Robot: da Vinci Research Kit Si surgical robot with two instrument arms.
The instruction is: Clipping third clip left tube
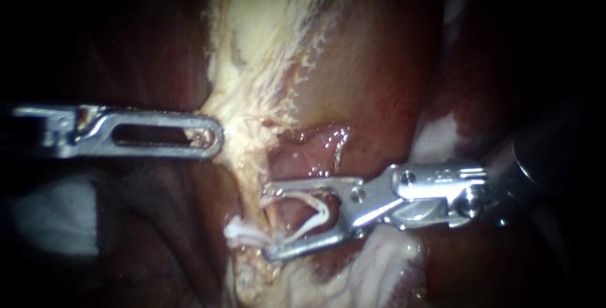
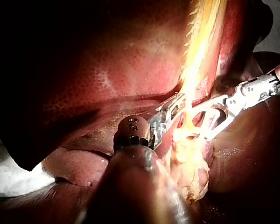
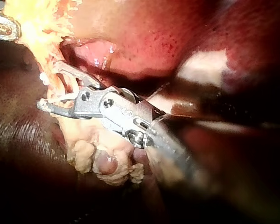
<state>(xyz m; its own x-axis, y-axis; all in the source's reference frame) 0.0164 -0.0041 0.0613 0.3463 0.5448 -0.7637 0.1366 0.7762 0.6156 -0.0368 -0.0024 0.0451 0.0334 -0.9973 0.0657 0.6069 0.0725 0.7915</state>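
Straddling the tube [image 1: 268, 210] with the right instrument [image 1: 269, 223], hand spread wide and pinching nothing, with a white clip [image 1: 314, 214] seated in its throat. Comes in from the right and lies roughly level in the endoscope view, meeting the near-upright tube almost square, which is probably the relation that matters most for closing. Catches the tube out toward the jaw tips rather than deep in the throat, so likely calls for easing further across first. Sits far nearer the tube than the left instrument [image 1: 214, 136], placed higher and to the side, hand closed on the pale tissue band [image 1: 252, 93] above the tube and seemingly drawing it taut. Shows, in the endoscope view alone, a white knot [image 1: 243, 235] just beside the lower jaw tip, perhaps a clip already on, too small to tell. Shows only one tube there, so cannot say left or right. Adds, from the right wrist view, the pale strand passing between both jaw tips. Adds, from the left wrist view, the left hand's bite on the band.
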